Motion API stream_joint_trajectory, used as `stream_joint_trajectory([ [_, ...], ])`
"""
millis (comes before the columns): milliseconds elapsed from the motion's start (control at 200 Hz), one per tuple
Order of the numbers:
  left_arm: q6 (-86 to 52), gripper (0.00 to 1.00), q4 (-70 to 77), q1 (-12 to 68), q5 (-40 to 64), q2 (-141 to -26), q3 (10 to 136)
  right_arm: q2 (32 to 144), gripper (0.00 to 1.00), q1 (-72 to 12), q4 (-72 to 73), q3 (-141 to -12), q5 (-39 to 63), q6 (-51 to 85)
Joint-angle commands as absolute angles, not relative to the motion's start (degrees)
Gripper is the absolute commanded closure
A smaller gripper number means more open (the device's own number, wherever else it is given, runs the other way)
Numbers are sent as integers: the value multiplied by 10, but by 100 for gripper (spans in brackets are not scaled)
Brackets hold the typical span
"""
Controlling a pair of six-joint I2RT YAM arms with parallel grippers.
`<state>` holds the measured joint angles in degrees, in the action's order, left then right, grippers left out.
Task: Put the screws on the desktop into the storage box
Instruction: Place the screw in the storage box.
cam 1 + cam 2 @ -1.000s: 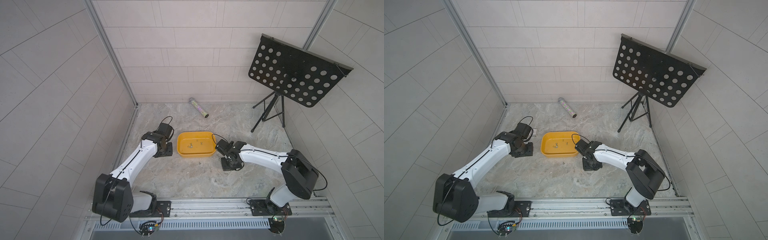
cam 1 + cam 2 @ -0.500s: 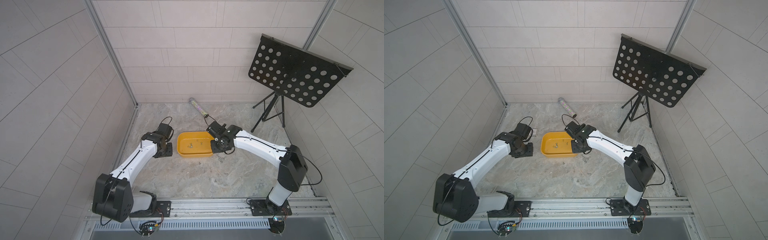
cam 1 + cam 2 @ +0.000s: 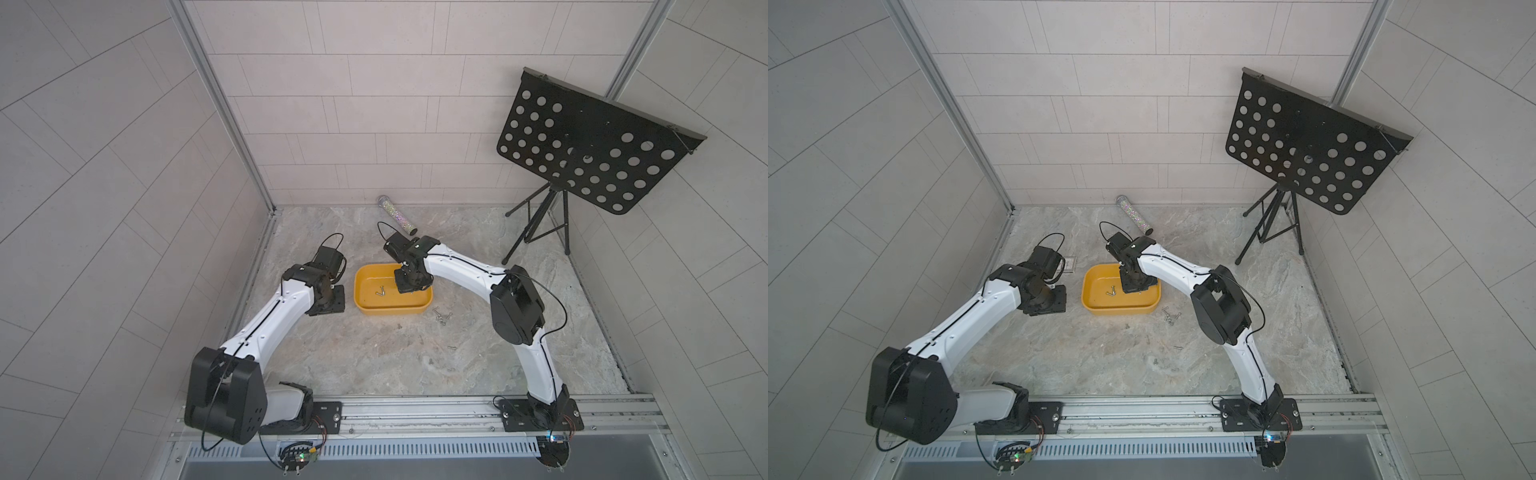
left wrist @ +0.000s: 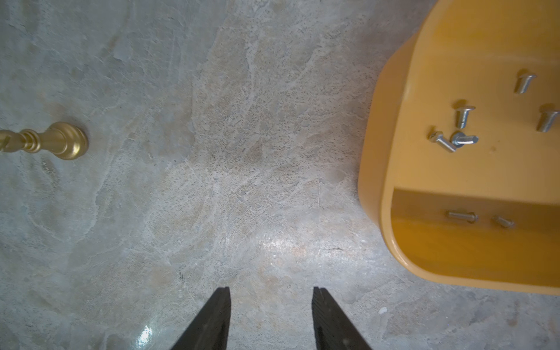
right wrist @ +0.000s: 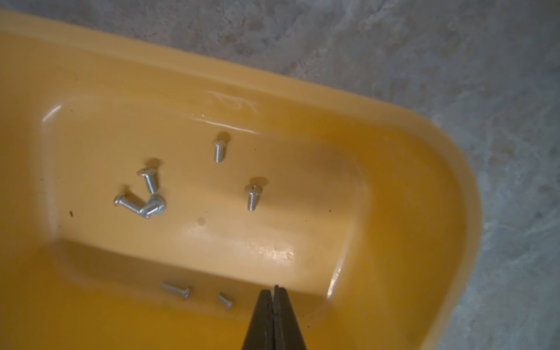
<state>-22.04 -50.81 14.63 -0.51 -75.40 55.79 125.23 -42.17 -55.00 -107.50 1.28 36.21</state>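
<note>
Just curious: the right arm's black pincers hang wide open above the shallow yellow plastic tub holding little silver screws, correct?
Not open: the right wrist view shows the right gripper shut, tips together. It hangs above the shallow yellow plastic tub holding little silver screws.

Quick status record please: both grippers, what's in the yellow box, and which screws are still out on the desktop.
left gripper: open, empty, over bare desktop beside the storage box
right gripper: shut, over the box's inside; no screw visible at its tips
screws in box: at least five on its floor
screws on desktop: small cluster near the box, a few singles scattered closer to the arm bases
</note>
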Motion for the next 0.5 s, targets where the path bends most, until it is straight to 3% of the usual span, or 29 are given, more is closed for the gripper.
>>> stream_joint_trajectory([
  [0, -215, 49, -509, 142, -3, -740, 550, 1269, 95, -417, -579, -1103, 6, 356],
  [240, -214, 49, -509, 139, -1, -740, 550, 1273, 85, -417, -579, -1112, 8, 351],
  [495, -214, 49, -509, 138, -1, -742, 549, 1166, 83, -422, -555, -1048, -11, 353],
])
